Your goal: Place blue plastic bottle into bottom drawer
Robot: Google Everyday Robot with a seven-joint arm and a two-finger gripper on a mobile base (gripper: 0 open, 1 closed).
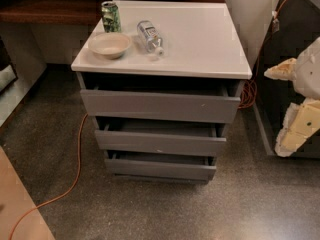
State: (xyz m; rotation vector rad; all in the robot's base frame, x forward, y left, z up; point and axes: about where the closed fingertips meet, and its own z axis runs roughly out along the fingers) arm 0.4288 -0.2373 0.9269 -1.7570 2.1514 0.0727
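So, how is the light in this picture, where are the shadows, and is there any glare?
Camera view: the white cabinet top is the brightest area, evenly lit with no hard glare. The blue plastic bottle lying on it is well lit. The open gap of the bottom drawer is in deep shadow under the drawer above. The end effector, at the right edge, stands pale against a dark background.

Speckled grey floor [250,209], orange cable [78,154], dark wooden shelf [45,9], pale wall [252,9]
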